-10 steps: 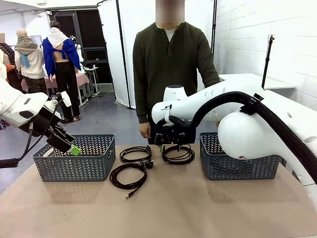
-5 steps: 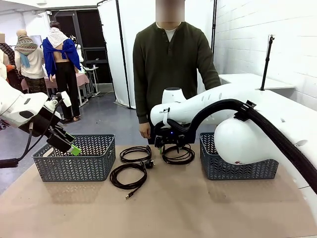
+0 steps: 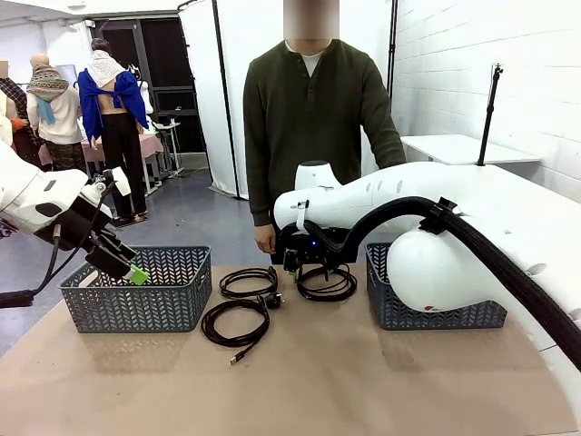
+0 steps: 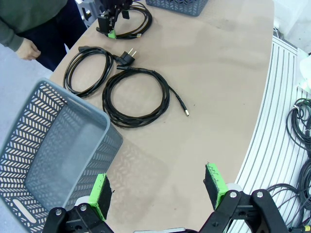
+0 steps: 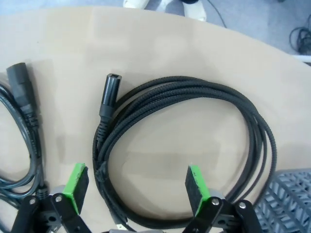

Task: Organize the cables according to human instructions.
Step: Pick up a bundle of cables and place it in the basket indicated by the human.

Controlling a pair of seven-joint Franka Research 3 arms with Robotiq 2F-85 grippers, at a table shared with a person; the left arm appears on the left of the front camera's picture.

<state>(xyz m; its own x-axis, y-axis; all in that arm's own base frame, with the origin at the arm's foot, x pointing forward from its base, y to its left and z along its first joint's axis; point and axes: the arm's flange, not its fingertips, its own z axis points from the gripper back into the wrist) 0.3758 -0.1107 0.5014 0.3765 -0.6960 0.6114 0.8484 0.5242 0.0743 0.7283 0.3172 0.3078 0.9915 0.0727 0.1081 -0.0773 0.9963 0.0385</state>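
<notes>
White brick wall [image 3: 472, 73] and white screens [image 3: 231, 82] close off the far side of the brown bench [image 3: 363, 381]. A person [image 3: 313, 118] in a dark green top stands there, the person's hand [image 3: 265, 238] hanging at the far edge.

Two grey baskets sit on the bench. The left basket [image 3: 136, 289] shows whole from the front. The right basket [image 3: 377, 286] is largely covered by the elbow of my right arm [image 3: 436, 263], so I cannot tell what lies in it.

I count three coiled black cables, all to the right of the left basket:
- Just beside the left basket lies a power cord [image 4: 68, 73] with a two-pin plug.
- Close by, nearer my side, is a thinner USB cable [image 4: 164, 97] with a small metal-tipped plug.
- Farthest from the left basket is a braided cable [image 5: 194, 87].

From the front, part of the braided coil is hidden behind my right hand [image 5: 136, 187]. In the right wrist view its near loop runs just inside the bottom edge, and one barrel-shaped end shows. The power cord is cut off at that view's left edge, past its socket end.

My right hand hangs low over the braided cable with its fingers spread wide. One side of the coil lies between them, and I cannot tell whether they touch it. My left hand [image 4: 158, 189] hovers above the left basket, off the bench, fingers spread wide.
</notes>
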